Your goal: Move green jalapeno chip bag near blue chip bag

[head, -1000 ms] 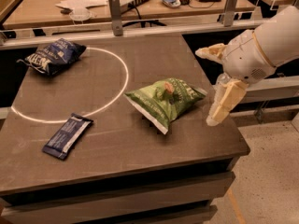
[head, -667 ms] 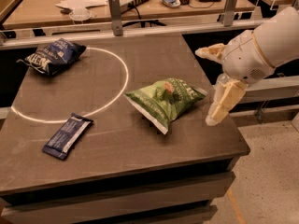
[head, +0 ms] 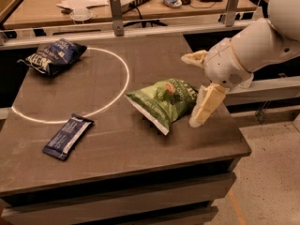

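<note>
Green jalapeno chip bag [head: 161, 100] lies right of centre on the dark table [head: 140, 149]. The gripper [head: 191, 90] stands at the bag's right end, fingers [head: 206, 104] spread, holding nothing. The blue chip bag [head: 54, 56] sits well apart at the far-left corner.

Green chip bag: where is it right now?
In the camera view, the green chip bag lies right of centre on the table, just outside the white circle, with the open hand at its right edge.
</note>
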